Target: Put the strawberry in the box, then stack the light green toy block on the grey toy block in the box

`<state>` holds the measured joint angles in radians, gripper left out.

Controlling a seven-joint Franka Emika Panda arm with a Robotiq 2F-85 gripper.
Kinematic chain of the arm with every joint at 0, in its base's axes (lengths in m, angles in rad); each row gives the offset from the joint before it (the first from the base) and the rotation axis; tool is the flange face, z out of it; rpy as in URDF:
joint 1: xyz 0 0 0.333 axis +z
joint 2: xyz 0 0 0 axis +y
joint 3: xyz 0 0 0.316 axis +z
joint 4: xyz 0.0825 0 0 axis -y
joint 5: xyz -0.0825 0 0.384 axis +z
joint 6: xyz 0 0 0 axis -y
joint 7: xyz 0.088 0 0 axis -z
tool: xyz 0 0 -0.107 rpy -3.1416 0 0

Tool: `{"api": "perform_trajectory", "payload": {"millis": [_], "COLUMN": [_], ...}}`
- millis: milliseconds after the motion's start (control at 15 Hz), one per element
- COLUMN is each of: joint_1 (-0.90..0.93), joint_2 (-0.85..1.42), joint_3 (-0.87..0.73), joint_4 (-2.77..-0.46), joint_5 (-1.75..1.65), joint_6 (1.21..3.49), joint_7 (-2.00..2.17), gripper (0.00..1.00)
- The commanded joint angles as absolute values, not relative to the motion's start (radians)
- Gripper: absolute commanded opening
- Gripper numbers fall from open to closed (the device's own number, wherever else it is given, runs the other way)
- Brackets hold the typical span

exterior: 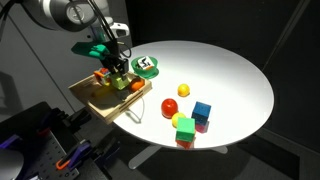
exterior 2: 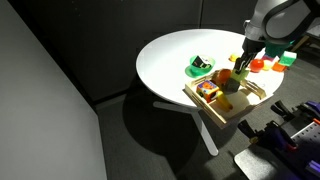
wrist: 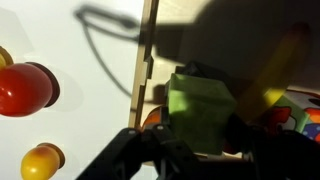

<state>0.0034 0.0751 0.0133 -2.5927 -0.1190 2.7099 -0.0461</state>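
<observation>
My gripper (exterior: 119, 66) hangs over the wooden box (exterior: 92, 98) at the table's edge, also seen in the other exterior view (exterior 2: 243, 70). In the wrist view it (wrist: 200, 150) is shut on the light green toy block (wrist: 200, 108), which sits between the dark fingers inside the box rim (wrist: 143, 70). The grey toy block shows beneath the gripper and the green block. A small orange-red thing (exterior: 136, 86) lies in the box beside the gripper; I cannot tell whether it is the strawberry.
A green-and-white dish (exterior: 148, 66) stands behind the box. On the round white table (exterior: 230, 70) lie a red ball (exterior: 170, 107), a yellow ball (exterior: 184, 90), a blue cube (exterior: 202, 110) and a bluer green cube (exterior: 185, 129). A red multicoloured block (exterior: 102, 75) sits in the box.
</observation>
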Motion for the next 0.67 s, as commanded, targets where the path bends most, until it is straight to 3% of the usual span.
{"api": "perform_trajectory", "payload": {"millis": [0,67,133,267,400,467,600], "joint_1": [0.005,0.005,0.006,0.006,0.007,0.007,0.006], "joint_2": [0.104,0.111,0.116,0.125,0.127,0.126,0.124], "joint_3": [0.008,0.006,0.004,0.002,0.000,-0.002,-0.005], "joint_4": [-2.593,-2.594,-2.596,-2.598,-2.601,-2.602,-2.600], "joint_5": [-0.133,-0.139,-0.148,-0.152,-0.160,-0.164,-0.166], "joint_6": [2.749,2.760,2.772,2.789,2.798,2.800,2.793], "joint_7": [-0.065,-0.066,-0.064,-0.065,-0.063,-0.061,-0.058], "gripper": [0.29,0.40,0.79,0.80,0.96,0.99,1.00]}}
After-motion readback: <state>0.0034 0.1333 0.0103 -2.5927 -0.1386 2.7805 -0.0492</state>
